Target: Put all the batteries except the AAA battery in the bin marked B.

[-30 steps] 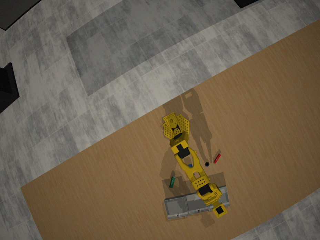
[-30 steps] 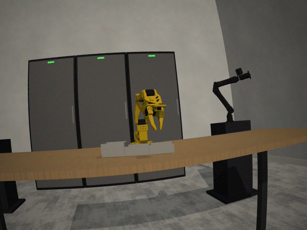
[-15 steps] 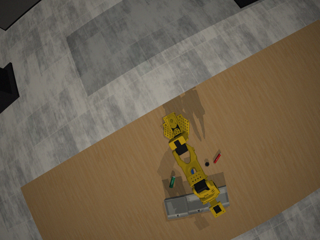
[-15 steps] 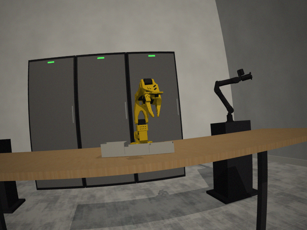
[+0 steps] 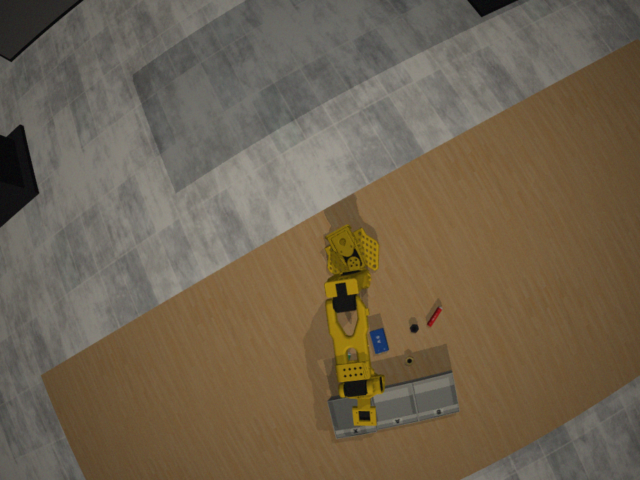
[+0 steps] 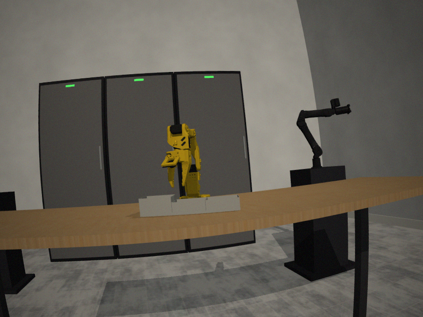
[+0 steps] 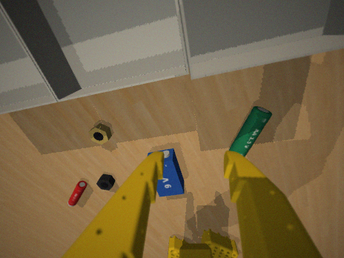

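My gripper [image 7: 193, 161] [image 6: 177, 184] is open with nothing between its fingers. It hangs above the table just in front of the row of grey bins [image 5: 413, 400] [image 6: 189, 205] [image 7: 122, 44]. A green cylindrical battery [image 7: 250, 131] lies by the right fingertip. A blue 9V battery [image 7: 171, 182] [image 5: 378, 341] lies under the left fingertip. A small red battery [image 7: 77, 193] [image 5: 434, 316] lies further left. The bin marked B [image 5: 436, 395] is the right one in the overhead view. No bin labels show in the wrist view.
A black nut [image 7: 105, 182] [image 5: 413, 327] lies beside the red battery. A brass nut [image 7: 99, 134] [image 5: 408, 360] lies close to the bins' front wall. The arm's base [image 5: 351, 247] stands at the table's far edge.
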### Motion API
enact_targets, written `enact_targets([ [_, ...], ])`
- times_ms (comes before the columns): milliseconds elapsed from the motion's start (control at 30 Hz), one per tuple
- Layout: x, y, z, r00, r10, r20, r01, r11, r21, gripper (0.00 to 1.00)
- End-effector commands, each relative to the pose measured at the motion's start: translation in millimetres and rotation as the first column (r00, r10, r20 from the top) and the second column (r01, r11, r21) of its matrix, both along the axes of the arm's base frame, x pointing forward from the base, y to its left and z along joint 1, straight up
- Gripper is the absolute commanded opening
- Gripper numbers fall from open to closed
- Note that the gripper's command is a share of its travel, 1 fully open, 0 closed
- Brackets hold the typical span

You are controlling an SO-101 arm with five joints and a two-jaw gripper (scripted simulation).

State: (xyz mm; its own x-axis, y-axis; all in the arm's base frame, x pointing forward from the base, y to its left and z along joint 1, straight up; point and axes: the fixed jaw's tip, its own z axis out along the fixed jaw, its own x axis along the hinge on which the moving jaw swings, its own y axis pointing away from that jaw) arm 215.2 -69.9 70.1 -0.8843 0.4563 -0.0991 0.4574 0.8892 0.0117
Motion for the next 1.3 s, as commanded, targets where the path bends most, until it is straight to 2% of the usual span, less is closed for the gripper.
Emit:
enact_targets([
  [0, -17.6, -26, 0.6, 0.991, -0.134, 0.009, 0.134, 0.991, 0.001, 0.2],
  [67, -29.7, -32, -5.7, 0.974, -0.224, -0.042, 0.225, 0.974, 0.018, 0.21],
  [133, -33.8, -34, -7.8, 0.968, -0.246, -0.056, 0.247, 0.969, 0.023, 0.21],
  [367, -34.0, -34, -7.9, 0.967, -0.247, -0.057, 0.248, 0.968, 0.023, 0.21],
  [400, -36.1, -38, -6.2, 0.963, -0.268, -0.032, 0.269, 0.963, 0.015, 0.21],
  [867, -36.0, -38, -6.7, 0.963, -0.268, -0.032, 0.269, 0.963, 0.015, 0.21],
  [1133, -35.0, -39, -12.3, 0.963, -0.268, -0.032, 0.269, 0.963, 0.015, 0.21],
  [1267, -34.0, -40, -20.1, 0.963, -0.268, -0.032, 0.269, 0.963, 0.015, 0.21],
])
